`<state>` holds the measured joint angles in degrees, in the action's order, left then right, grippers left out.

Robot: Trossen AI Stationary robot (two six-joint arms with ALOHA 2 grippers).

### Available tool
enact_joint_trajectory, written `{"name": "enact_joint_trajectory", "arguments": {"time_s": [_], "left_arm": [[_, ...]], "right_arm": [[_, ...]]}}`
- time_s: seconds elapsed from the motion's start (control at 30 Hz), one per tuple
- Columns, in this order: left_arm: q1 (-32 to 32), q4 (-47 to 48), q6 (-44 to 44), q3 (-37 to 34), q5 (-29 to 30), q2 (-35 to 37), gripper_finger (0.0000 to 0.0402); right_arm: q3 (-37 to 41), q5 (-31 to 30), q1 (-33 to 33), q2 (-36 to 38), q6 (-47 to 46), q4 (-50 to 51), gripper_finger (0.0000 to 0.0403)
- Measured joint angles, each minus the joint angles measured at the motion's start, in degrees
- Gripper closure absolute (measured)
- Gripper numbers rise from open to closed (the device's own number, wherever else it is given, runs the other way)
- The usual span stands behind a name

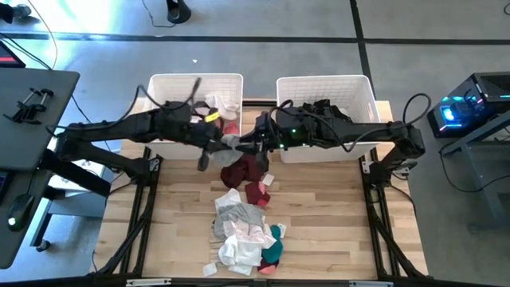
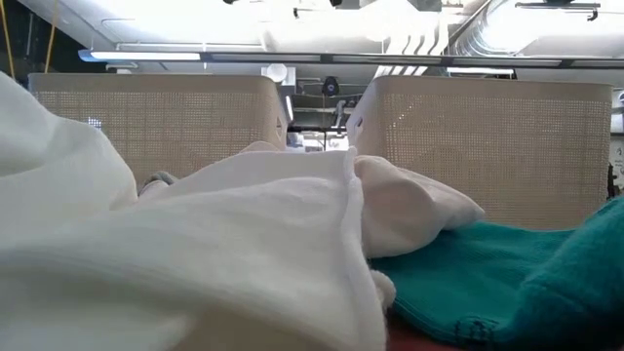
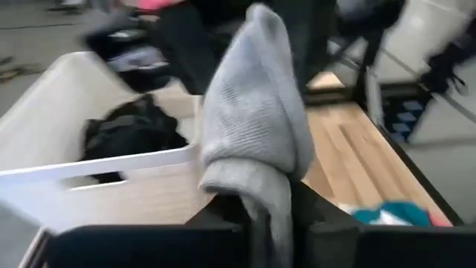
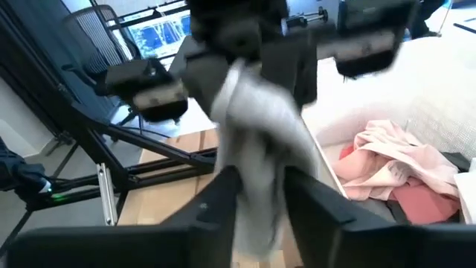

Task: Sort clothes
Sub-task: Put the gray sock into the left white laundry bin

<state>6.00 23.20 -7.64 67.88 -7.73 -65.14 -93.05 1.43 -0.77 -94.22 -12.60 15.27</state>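
Left pincer (image 3: 260, 216): I am seeing it clenching a grey garment (image 3: 256, 126) between the baskets.
Right pincer (image 4: 256, 197): fingers straddling that garment, released.
In the way: clothes pile (image 1: 243, 227) crowding the bench (image 1: 327, 223).

A robotics lab: grey concrete floor (image 1: 319, 20), lit computer tower (image 1: 466, 108), cables.
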Motion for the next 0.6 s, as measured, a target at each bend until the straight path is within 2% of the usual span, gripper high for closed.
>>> {"name": "enact_joint_trajectory", "arguments": {"time_s": [0.13, 0.27, 0.43, 0.6], "left_arm": [[0.1, 2.5, 4.9, 0.0, 7.3, 4.8, 0.0375], [2.0, 9.5, 8.1, 0.0, 16.9, 9.1, 0.0388], [9.9, 21.1, 14.6, 0.0, 29.9, 10.7, 0.0387], [21.9, 30.7, 16.5, 0.0, 29.6, 7.3, 0.0384]], "right_arm": [[0.0, -0.4, -0.5, 2.6, 0.1, 0.5, 0.0257], [0.0, -1.0, -1.6, 6.4, 0.9, 0.5, 0.025], [0.0, -6.4, -2.3, 10.9, 2.1, 3.5, 0.0249], [0.0, -11.3, -1.9, 12.4, 0.2, 9.2, 0.0249]]}}
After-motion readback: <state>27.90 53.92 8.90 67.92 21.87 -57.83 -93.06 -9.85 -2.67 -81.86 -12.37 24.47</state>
